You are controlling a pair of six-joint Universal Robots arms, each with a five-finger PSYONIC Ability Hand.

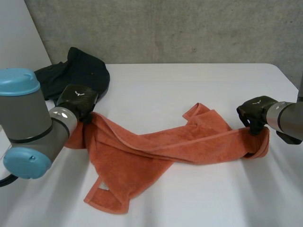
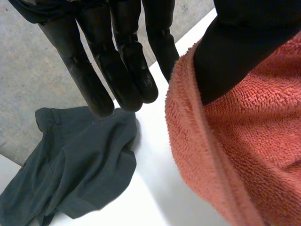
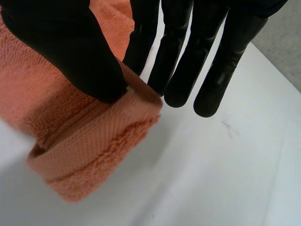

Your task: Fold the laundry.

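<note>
1. Left wrist view: left hand [image 2: 120, 66] is pinching the orange towel [image 2: 244, 141] by one end, thumb against straight fingers.
2. Right hand [image 3: 183, 52] is pinching the opposite end likewise.
3. Towel is sagging, twisted, across the tabletop [image 1: 189, 90]; dark garment [image 1: 80, 71] is lying near the left hand.
4. Judged step: straightening; next move is calling for drawing the ends apart.

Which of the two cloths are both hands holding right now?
The orange towel: the left hand pinches one end, the right hand the other. The dark garment lies unheld beyond the left hand.
</note>
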